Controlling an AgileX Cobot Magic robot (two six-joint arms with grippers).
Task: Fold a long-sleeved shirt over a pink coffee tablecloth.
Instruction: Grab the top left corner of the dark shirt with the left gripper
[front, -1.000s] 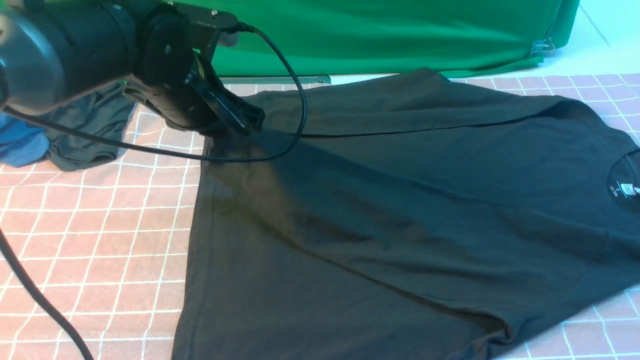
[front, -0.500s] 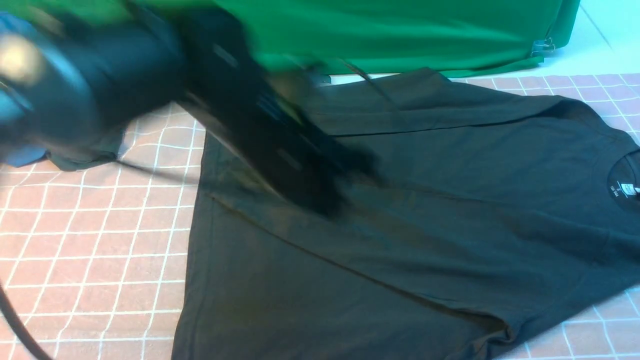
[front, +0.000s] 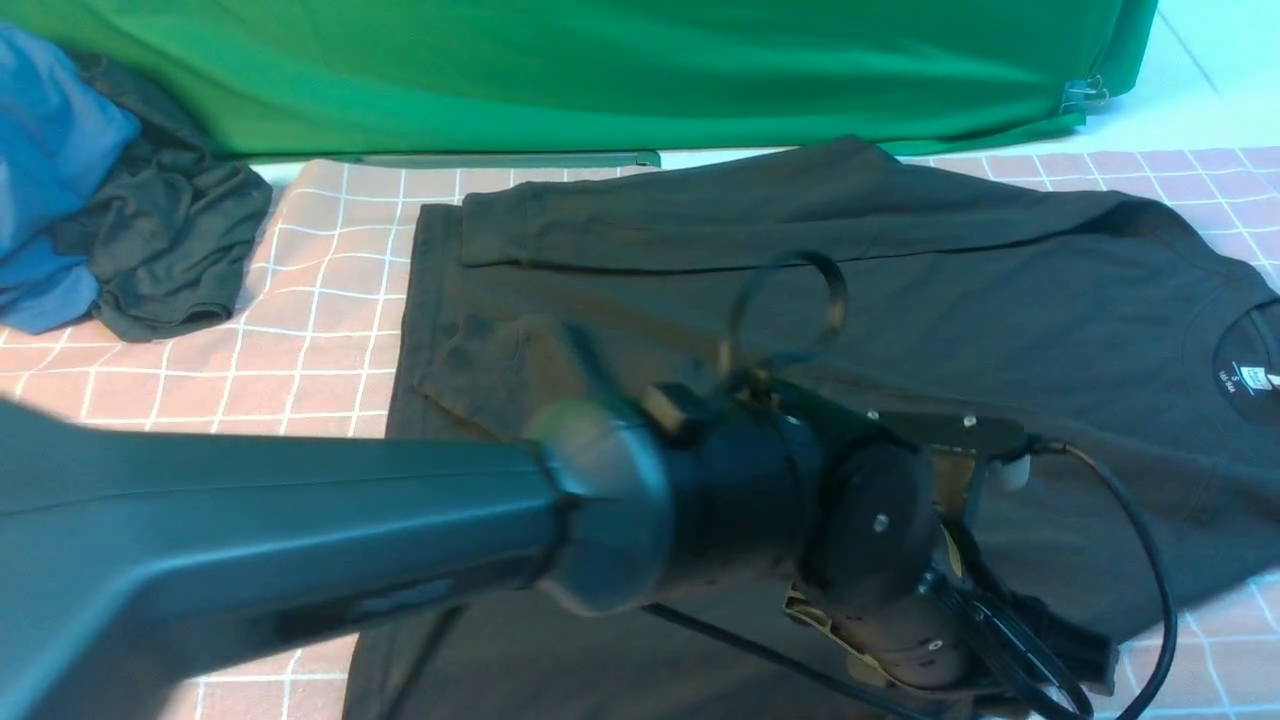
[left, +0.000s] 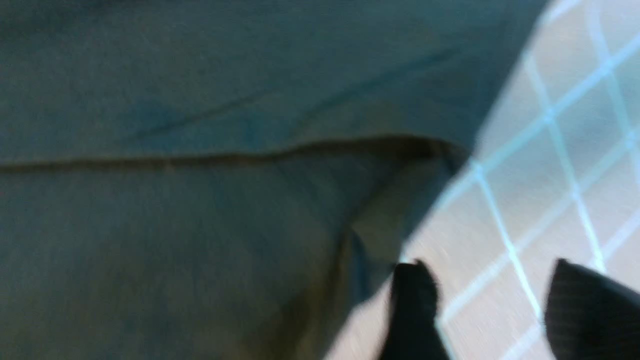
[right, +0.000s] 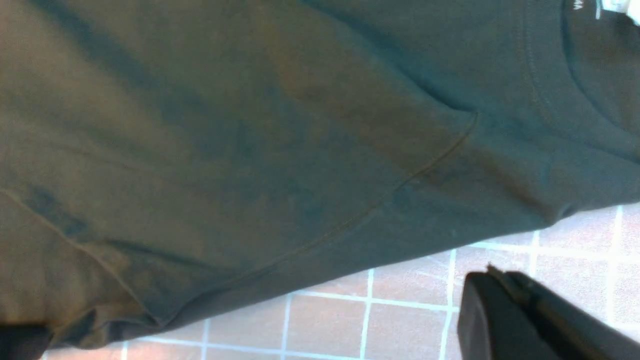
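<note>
Pink gridded tablecloth (front: 200, 400) under black long-sleeved shirt (front: 950, 300), dark grey garment (front: 170, 250) and blue garment (front: 50, 180)

In the front view the left arm (front: 300, 540) reaches in from 9 o'clock and hides the near half of the long-sleeved shirt (front: 900, 300). The left gripper (front: 1050, 650) at 5 o'clock is blurred and clipped by the edge. The collar (front: 1222, 345) at 3 o'clock is cut off, its label (front: 1240, 375) too small to read. The right gripper (right: 525, 315) shows two fingers, closed together.

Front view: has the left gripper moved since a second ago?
Yes. The left gripper left the long-sleeved shirt's far corner near the green cloth and swung rightward toward the camera, to the shirt's near edge.
</note>
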